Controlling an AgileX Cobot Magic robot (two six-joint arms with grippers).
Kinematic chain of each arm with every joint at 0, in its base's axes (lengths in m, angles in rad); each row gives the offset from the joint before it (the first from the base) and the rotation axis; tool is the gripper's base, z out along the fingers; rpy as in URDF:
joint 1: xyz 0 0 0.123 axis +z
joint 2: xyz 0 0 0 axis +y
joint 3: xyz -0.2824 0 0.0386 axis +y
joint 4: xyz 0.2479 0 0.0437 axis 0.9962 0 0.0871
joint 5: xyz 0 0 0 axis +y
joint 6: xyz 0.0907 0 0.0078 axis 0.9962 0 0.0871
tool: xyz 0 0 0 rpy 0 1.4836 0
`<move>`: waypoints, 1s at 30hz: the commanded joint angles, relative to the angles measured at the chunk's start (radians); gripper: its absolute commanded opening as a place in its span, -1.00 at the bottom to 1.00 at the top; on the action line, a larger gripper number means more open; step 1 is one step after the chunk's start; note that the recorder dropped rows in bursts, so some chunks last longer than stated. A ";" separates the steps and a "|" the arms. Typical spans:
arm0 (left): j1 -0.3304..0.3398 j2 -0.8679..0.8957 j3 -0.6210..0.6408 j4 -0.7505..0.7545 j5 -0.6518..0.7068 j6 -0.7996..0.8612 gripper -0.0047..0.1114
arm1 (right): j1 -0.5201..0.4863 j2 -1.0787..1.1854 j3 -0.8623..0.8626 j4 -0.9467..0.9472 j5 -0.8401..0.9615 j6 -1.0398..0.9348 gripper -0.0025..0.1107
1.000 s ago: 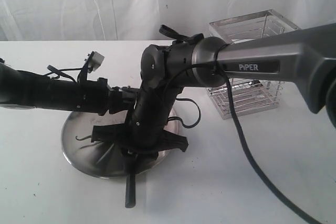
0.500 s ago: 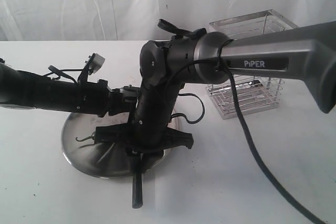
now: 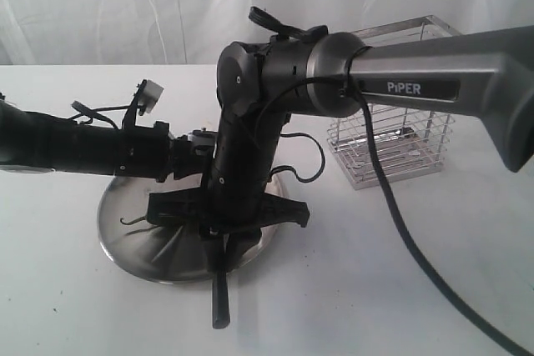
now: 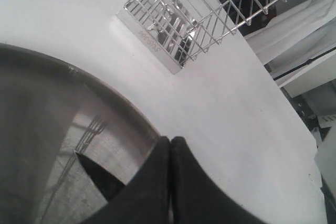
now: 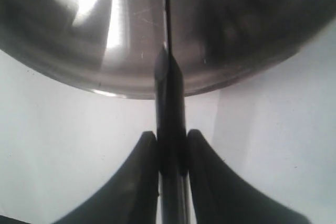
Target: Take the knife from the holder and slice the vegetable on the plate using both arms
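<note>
My right gripper (image 5: 172, 148) is shut on the black handle of the knife (image 5: 170, 103). The thin blade runs edge-on over the steel plate (image 5: 79, 51). In the exterior view the handle of the knife (image 3: 220, 298) sticks out past the front rim of the plate (image 3: 121, 243), below the right wrist. A thin curved stem of the vegetable (image 3: 132, 222) shows on the plate's left; its body is mostly hidden by the gripper. My left gripper (image 4: 170, 141) is shut with nothing seen between its fingers, over the plate's rim (image 4: 121, 103). A dark pointed blade tip (image 4: 94, 171) lies beside it.
The chrome wire holder (image 3: 392, 135) stands at the back right on the white table; the left wrist view shows the holder (image 4: 178, 19) beyond the plate. A black cable (image 3: 417, 264) trails from the right arm across the table. White curtain behind.
The right wrist has shifted slightly right and turned, carrying the knife handle to the right along the plate's front rim. The left arm has barely moved.
</note>
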 commanded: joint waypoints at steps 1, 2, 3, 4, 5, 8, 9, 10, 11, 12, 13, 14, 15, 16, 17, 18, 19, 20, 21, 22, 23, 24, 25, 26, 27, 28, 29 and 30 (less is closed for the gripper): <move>-0.008 -0.005 0.000 0.026 -0.089 -0.024 -0.92 | 0.006 -0.015 -0.013 0.026 -0.010 -0.040 -0.96; -0.008 -0.005 0.000 0.028 -0.102 -0.029 -0.92 | 0.006 -0.015 -0.013 0.014 -0.014 -0.040 -0.96; -0.008 -0.005 0.000 0.030 -0.106 -0.029 -0.92 | 0.006 -0.015 -0.013 0.009 -0.014 -0.038 -0.96; -0.008 -0.005 0.000 0.040 -0.115 -0.029 -0.92 | 0.006 -0.015 -0.013 0.002 -0.015 -0.037 -0.96; -0.008 -0.005 0.000 0.053 -0.128 -0.040 -0.92 | 0.006 -0.015 -0.013 0.002 -0.015 -0.037 -0.96; -0.008 -0.005 0.000 0.085 -0.173 -0.067 -0.92 | 0.006 -0.019 -0.013 0.002 -0.015 -0.037 -0.96; -0.008 -0.005 0.000 0.085 -0.174 -0.070 -0.92 | 0.006 -0.022 -0.013 0.002 -0.015 -0.037 -0.96; -0.008 -0.005 0.000 0.081 -0.172 -0.070 -0.92 | 0.006 -0.024 -0.013 -0.002 -0.015 -0.037 -0.96; -0.008 -0.005 0.000 0.074 -0.172 -0.070 -0.92 | 0.006 -0.024 -0.013 -0.013 -0.017 -0.037 -0.96; -0.008 -0.005 0.000 0.069 -0.172 -0.070 -0.92 | 0.006 -0.024 -0.013 -0.016 -0.017 -0.037 -0.96; -0.008 -0.005 0.000 0.062 -0.172 -0.070 -0.92 | 0.006 -0.024 -0.013 -0.017 -0.020 -0.037 -0.96; -0.008 -0.005 0.000 0.052 -0.169 -0.070 -0.92 | 0.006 -0.024 -0.013 -0.017 -0.022 -0.037 -0.96; -0.008 -0.005 0.000 0.039 -0.162 -0.070 -0.92 | 0.006 -0.024 -0.013 -0.018 -0.023 -0.037 -0.96; -0.008 -0.005 0.000 0.022 -0.144 -0.059 -0.92 | 0.006 -0.024 -0.013 -0.023 -0.023 -0.037 -0.96; -0.008 -0.005 0.000 -0.004 -0.121 -0.048 -0.92 | 0.006 -0.024 -0.013 -0.030 -0.025 -0.037 -0.96; -0.008 -0.005 0.000 -0.034 -0.091 -0.037 -0.92 | 0.006 -0.024 -0.013 -0.042 -0.025 -0.035 -0.96; -0.008 -0.005 0.000 -0.069 -0.053 -0.019 -0.92 | 0.006 -0.024 -0.013 -0.049 -0.024 -0.032 -0.96; -0.008 -0.005 0.000 -0.096 -0.020 0.005 -0.92 | 0.006 -0.024 -0.013 -0.055 -0.020 -0.027 -0.96; -0.008 -0.005 0.000 -0.106 0.020 0.033 -0.92 | 0.006 -0.024 -0.013 -0.058 -0.016 -0.027 -0.96; -0.008 -0.005 0.000 -0.106 0.069 0.064 -0.92 | 0.006 -0.028 -0.013 -0.061 -0.014 -0.027 -0.96; -0.008 -0.005 -0.004 -0.106 0.092 0.088 -0.92 | 0.006 -0.030 -0.013 -0.063 -0.016 -0.027 -0.96; -0.008 -0.005 -0.006 -0.106 0.090 0.092 -0.92 | 0.006 -0.032 -0.013 -0.070 -0.016 -0.027 -0.96; -0.008 -0.005 -0.009 -0.106 0.083 0.092 -0.92 | 0.006 -0.034 -0.013 -0.081 -0.018 -0.027 -0.96; -0.008 -0.005 -0.010 -0.106 0.079 0.092 -0.92 | 0.006 -0.039 -0.013 -0.093 -0.018 -0.025 -0.96; -0.006 -0.005 -0.010 -0.106 0.079 0.092 -0.92 | 0.006 -0.041 -0.013 -0.107 -0.018 -0.019 -0.96; -0.005 -0.005 -0.010 -0.106 0.077 0.092 -0.92 | 0.006 -0.049 -0.013 -0.122 -0.016 -0.015 -0.96; -0.002 -0.005 -0.010 -0.106 0.078 0.092 -0.92 | 0.006 -0.054 -0.013 -0.134 -0.014 -0.012 -0.96; 0.002 -0.005 -0.010 -0.106 0.078 0.092 -0.92 | 0.006 -0.060 -0.013 -0.136 -0.012 -0.012 -0.96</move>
